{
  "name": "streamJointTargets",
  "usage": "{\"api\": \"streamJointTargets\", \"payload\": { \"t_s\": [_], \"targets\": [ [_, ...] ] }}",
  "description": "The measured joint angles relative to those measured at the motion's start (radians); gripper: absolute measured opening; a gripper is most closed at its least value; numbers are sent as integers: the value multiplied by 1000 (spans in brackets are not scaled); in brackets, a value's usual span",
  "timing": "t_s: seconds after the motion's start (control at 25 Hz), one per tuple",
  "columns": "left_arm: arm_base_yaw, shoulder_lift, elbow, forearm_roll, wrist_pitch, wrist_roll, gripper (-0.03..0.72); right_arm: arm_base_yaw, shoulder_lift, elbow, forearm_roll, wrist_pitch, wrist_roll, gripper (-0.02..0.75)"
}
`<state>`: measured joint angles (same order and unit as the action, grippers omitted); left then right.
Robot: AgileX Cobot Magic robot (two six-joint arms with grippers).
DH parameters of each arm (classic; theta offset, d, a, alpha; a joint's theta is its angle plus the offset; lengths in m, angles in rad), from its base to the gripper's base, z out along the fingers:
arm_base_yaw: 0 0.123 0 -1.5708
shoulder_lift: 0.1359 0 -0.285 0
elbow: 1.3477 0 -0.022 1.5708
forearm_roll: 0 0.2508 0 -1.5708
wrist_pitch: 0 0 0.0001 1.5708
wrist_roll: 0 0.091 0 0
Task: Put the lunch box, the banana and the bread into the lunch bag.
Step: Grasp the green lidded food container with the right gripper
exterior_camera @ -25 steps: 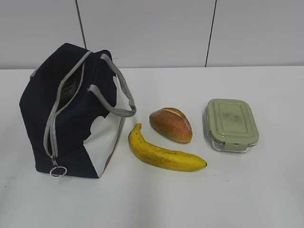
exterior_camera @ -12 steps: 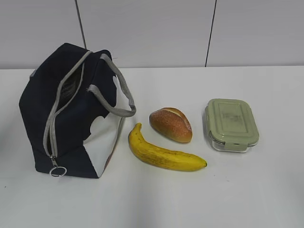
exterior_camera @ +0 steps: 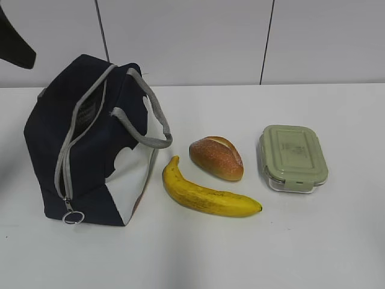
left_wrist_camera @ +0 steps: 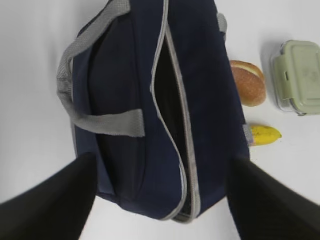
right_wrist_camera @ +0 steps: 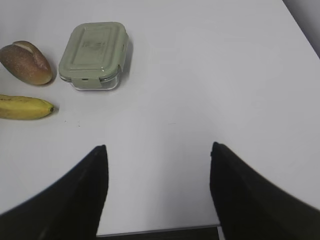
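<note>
The navy lunch bag (exterior_camera: 90, 138) stands at the left of the table, its zipper partly undone with a dark slit (left_wrist_camera: 167, 95) along the top. Right of it lie the yellow banana (exterior_camera: 207, 195), the brown bread (exterior_camera: 216, 158) and the green-lidded lunch box (exterior_camera: 293, 158). My left gripper (left_wrist_camera: 165, 160) hangs open above the bag's near end, holding nothing. A dark part of the left arm (exterior_camera: 15, 45) shows at the upper left. My right gripper (right_wrist_camera: 158, 146) is open over bare table. The lunch box (right_wrist_camera: 92, 47), bread (right_wrist_camera: 25, 62) and banana (right_wrist_camera: 22, 107) lie ahead and to its left.
The white table (exterior_camera: 301, 241) runs back to a panelled wall. The bag's grey strap handles (exterior_camera: 150, 120) loop toward the bread, and its ring pull (exterior_camera: 73, 217) hangs at the near bottom corner. The table's front edge (right_wrist_camera: 160, 231) lies just under the right gripper.
A dark part of the left arm has come into the exterior view at the upper left. The bag, banana, bread and lunch box have not moved.
</note>
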<state>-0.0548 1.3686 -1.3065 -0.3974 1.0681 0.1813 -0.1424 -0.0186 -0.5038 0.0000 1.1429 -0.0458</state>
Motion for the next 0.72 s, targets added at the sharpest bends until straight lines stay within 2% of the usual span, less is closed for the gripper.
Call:
{"api": "streamJointTargets", "payload": {
  "t_s": [0.16, 0.32, 0.48, 0.72],
  "targets": [
    [0, 135, -98, 6, 31, 1, 444, 0, 0, 0, 0, 0, 0, 474],
    [0, 236, -191, 6, 68, 2, 403, 0, 0, 0, 0, 0, 0, 474],
    [0, 303, -238, 6, 87, 2, 394, 0, 0, 0, 0, 0, 0, 474],
    [0, 364, -245, -12, 91, 14, 392, 0, 0, 0, 0, 0, 0, 474]
  ]
}}
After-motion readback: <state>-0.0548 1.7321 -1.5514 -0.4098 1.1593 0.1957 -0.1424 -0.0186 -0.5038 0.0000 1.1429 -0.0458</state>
